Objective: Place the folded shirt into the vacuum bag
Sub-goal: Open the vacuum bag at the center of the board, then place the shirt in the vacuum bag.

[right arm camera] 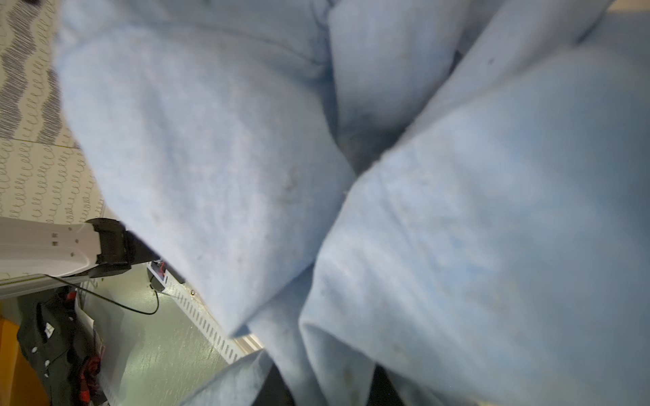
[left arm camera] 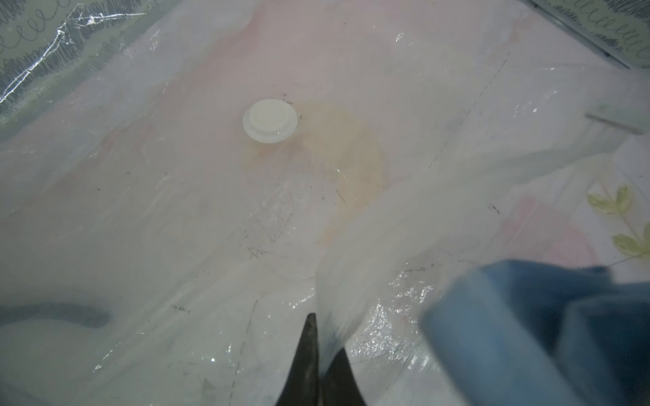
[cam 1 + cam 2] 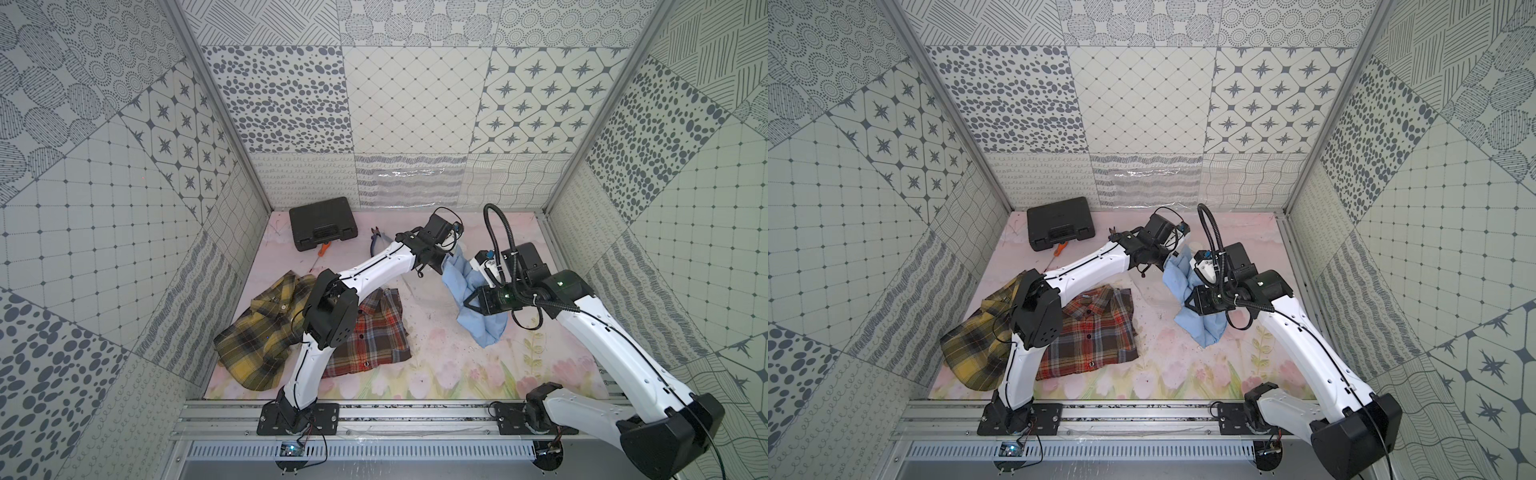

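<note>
Your L jaws are shut tight on a fold of the vacuum bag (image 2: 176, 211). In the L wrist view the clear film is pinched btwn the two dark fingers (image 2: 306, 351) and rises in a ridge off the desk (image 3: 436, 374). The rest of the bag lies flat and crinkly, w/ its round white valve cap (image 2: 270, 121) facing up, well apart from the pinch.

In both top views the bag sits at 12 o'clock on the desk. Its far edge rides glossy up the back wall (image 3: 409, 187) (image 3: 1142, 185).

Your R jaws are closed on the folded shirt (image 3: 482, 332) (image 3: 1200, 328), light blue, more bunched than flat. It hangs at approx 3 o'clock, just beside the L jaws, and fills the R wrist view (image 1: 211, 140). From the L wrist it shows blurred right next to the raised film (image 2: 527, 334). Can't tell if any of it is past the bag mouth, or if its low end touches the desk.

Elsewhere:
- Yellow plaid shirt (image 3: 257, 332) at 8 o'clock, touching a red plaid shirt (image 3: 382, 332).
- Black case (image 3: 322, 222) at 11 o'clock, pliers (image 3: 377, 239) near it.
</note>
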You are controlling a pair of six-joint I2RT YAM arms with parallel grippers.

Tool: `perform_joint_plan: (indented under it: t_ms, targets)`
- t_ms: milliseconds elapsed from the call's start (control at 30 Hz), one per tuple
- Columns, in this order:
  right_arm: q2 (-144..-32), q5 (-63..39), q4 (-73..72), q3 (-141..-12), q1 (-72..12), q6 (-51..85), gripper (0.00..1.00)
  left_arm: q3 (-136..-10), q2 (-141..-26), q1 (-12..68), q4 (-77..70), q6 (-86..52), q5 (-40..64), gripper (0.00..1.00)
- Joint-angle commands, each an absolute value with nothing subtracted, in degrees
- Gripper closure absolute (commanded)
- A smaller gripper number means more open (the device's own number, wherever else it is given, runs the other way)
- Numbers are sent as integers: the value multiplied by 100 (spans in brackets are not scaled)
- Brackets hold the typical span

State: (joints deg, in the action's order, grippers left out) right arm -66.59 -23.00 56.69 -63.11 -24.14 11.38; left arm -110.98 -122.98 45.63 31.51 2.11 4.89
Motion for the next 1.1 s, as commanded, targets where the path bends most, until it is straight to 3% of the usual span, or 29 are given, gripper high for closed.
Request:
perform_joint_plan:
  t_ms: [0, 267, 667, 1000, 1067]
  targets:
    - [-7031, -2141, 4781, -5975, -2472, 1093, 100, -11320, -12186, 4466, 3546, -238, 1053, 99]
    - [-7822, -1652, 4075, -5475, -2477, 1313, 100, -11434, -11932, 4469, 3687, -229, 1364, 99]
    - [-7523, -2151, 3720, -5791, -2471, 1791, 100, -10232, -11404, 4667, 3042, -322, 1368, 99]
    - [-8484, -1332, 2949, -5645, -2536, 1747, 100, -10001, -11114, 4720, 2821, -469, 1377, 99]
    - [-8659, -1432, 2849, -5576, -2566, 1723, 90, -10041, -11167, 4716, 2861, -449, 1366, 99]
